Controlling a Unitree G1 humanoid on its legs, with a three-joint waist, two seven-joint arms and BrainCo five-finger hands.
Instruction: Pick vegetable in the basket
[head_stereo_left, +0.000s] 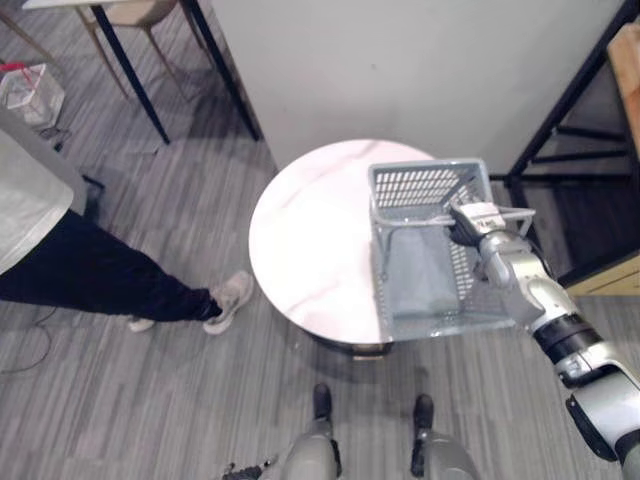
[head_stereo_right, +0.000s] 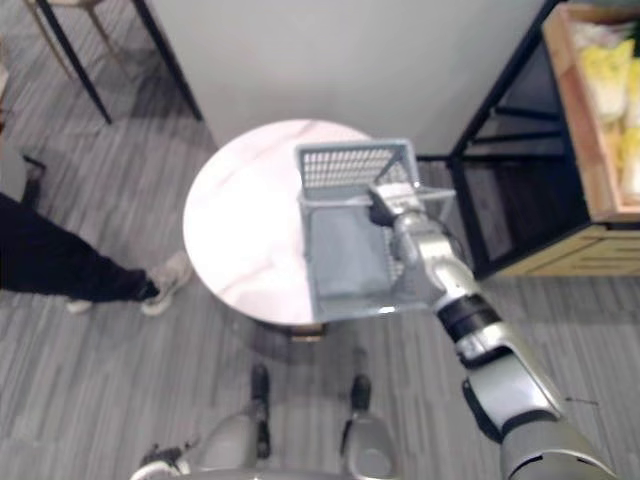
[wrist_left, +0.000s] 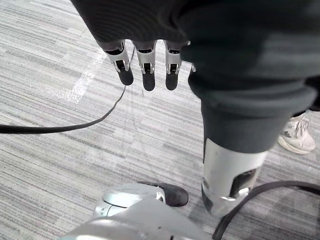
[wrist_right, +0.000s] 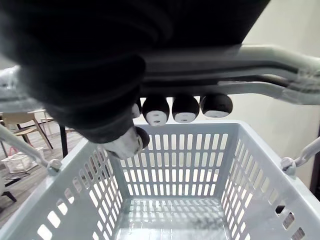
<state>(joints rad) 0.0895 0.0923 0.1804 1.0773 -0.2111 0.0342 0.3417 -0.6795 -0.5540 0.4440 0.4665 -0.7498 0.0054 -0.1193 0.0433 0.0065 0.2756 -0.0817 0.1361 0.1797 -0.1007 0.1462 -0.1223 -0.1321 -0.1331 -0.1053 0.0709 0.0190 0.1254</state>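
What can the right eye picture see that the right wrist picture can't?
Right eye view, from above: the round white table, a person's leg, and a wooden crate holding yellowish produce. Right wrist view, from very close: the slotted walls and floor of the basket, seen from inside. Both share the grey basket and the right hand, curled round its handle.

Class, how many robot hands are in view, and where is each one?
2. The right hand is curled round the handle of the grey basket at the round table. The left hand hangs open above the grey floor.
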